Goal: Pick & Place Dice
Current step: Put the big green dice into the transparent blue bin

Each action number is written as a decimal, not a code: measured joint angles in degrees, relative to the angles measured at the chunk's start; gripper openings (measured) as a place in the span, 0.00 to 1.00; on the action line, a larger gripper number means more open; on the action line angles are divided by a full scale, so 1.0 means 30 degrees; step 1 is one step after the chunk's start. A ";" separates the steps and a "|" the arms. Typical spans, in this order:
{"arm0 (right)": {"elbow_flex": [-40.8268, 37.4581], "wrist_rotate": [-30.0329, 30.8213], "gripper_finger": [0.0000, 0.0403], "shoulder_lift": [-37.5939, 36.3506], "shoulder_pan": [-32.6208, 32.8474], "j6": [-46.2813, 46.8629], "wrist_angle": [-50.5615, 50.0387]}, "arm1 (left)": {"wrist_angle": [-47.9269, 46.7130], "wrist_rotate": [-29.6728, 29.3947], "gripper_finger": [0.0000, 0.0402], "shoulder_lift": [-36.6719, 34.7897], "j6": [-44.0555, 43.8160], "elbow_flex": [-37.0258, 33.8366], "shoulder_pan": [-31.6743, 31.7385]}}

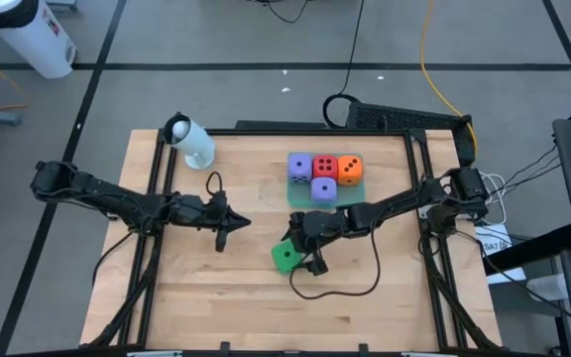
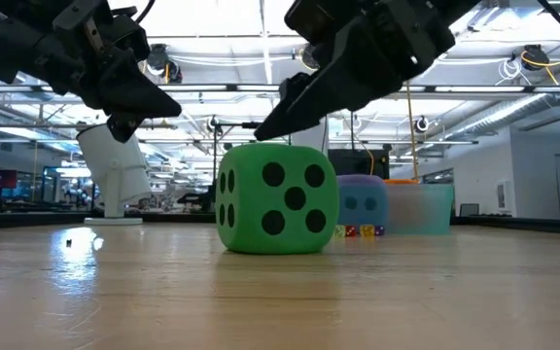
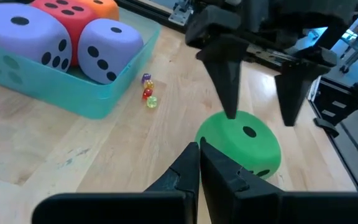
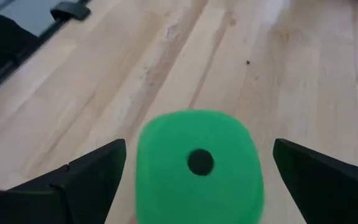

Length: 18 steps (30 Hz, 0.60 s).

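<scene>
Green dice (image 2: 278, 199) sits closest in the low view, alone on the tabletop (image 2: 280, 301). From above, four dice, two purple, one red, one orange, already sit in the tray (image 1: 295, 196), and the green dice lies near the tray, still left to do. Right pincer (image 1: 300, 250) hangs over the green dice, wide open, holding nothing. Left pincer (image 1: 238, 223) waits farther from the tray, shut and empty.

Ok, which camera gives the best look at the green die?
The low view: the green die fills the frame's middle, two pip faces sharp, resting on the table. The right wrist view shows only its one-pip top between the open right gripper. The left wrist view half-hides it; the high view shows it small.
</scene>
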 joint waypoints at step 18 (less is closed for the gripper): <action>0.0061 0.0483 0.99 0.1617 0.0029 0.0042 0.0431 | -0.0197 -0.0062 0.05 0.0000 -0.0139 0.0000 -0.0215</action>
